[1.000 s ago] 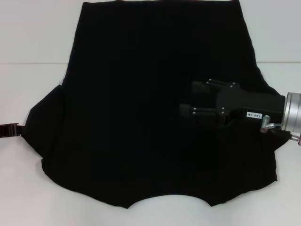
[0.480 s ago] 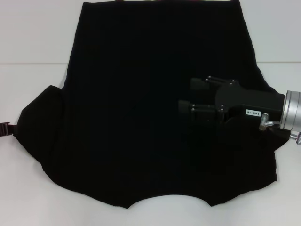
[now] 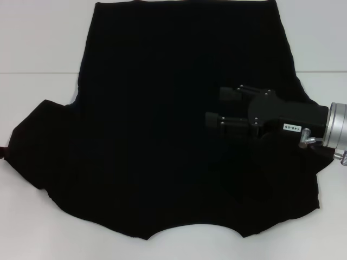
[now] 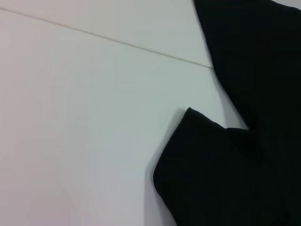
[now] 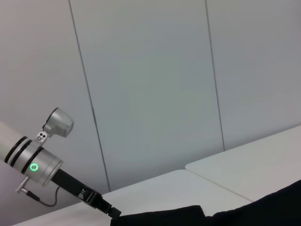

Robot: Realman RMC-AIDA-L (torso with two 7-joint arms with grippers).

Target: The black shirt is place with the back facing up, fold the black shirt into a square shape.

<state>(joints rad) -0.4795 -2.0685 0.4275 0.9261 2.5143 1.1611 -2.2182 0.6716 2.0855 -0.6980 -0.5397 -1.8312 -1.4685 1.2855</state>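
Black shirt (image 3: 157, 135): plain black, no lettering showing, spread flat on the white table (image 3: 38, 49). Long axis runs away from me, curved neckline nearest, sleeves out to both sides.
My right gripper (image 3: 214, 107): over the shirt's right half, fingers spread.
My left gripper (image 5: 106, 207): at the left sleeve's edge, fingers closed.

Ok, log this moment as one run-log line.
black shirt: flat on white table, unfolded | left claw: at left sleeve edge | right claw: over shirt's right side
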